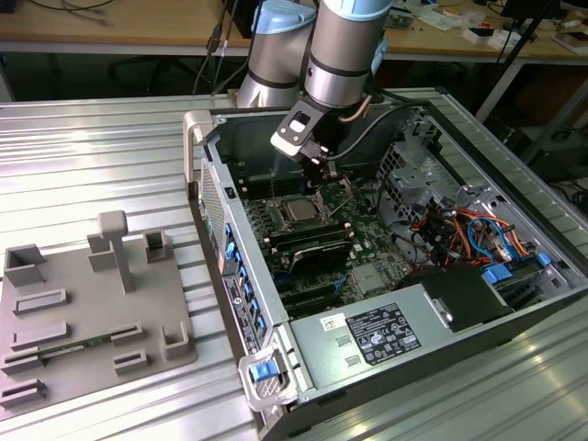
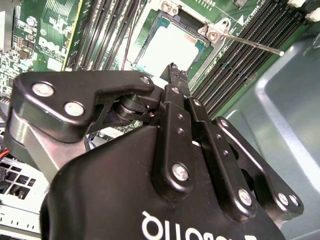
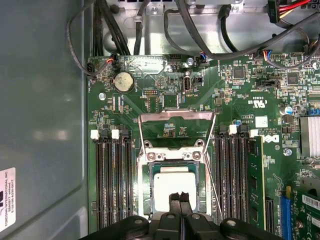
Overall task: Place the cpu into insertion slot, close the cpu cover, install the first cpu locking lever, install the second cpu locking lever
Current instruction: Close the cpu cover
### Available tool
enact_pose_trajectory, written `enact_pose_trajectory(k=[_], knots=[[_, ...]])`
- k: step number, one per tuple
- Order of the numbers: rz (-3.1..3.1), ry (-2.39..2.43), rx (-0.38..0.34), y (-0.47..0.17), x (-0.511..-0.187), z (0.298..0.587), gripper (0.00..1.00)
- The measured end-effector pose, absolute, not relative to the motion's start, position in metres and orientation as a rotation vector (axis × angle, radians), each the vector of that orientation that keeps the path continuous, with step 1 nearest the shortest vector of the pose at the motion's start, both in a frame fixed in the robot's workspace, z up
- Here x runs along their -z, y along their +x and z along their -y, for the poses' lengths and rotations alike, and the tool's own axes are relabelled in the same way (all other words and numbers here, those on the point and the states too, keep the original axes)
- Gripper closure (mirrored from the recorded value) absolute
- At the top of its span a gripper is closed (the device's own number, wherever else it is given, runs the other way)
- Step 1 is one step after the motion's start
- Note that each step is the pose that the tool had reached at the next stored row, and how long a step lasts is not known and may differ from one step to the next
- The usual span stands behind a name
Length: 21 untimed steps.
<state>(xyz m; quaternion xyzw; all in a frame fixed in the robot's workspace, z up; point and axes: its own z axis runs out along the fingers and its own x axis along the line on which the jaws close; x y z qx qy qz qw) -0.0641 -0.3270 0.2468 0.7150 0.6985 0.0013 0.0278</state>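
silvery square cpu (image 3: 172, 185) seated; thin metal cpu cover (image 3: 176, 116) raised

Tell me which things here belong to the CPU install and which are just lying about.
Job: cpu lying in the insertion slot; cpu cover, open; locking lever; gripper above the cpu.
Lying about: memory slots; coin battery; grey fixture tray; coloured cables.
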Motion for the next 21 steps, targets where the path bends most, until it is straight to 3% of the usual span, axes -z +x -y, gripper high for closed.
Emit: enact_pose_trajectory(k=[21], knots=[[-2.157,2.208,-0.005,-0.062,-0.26,0.327,0.89]])
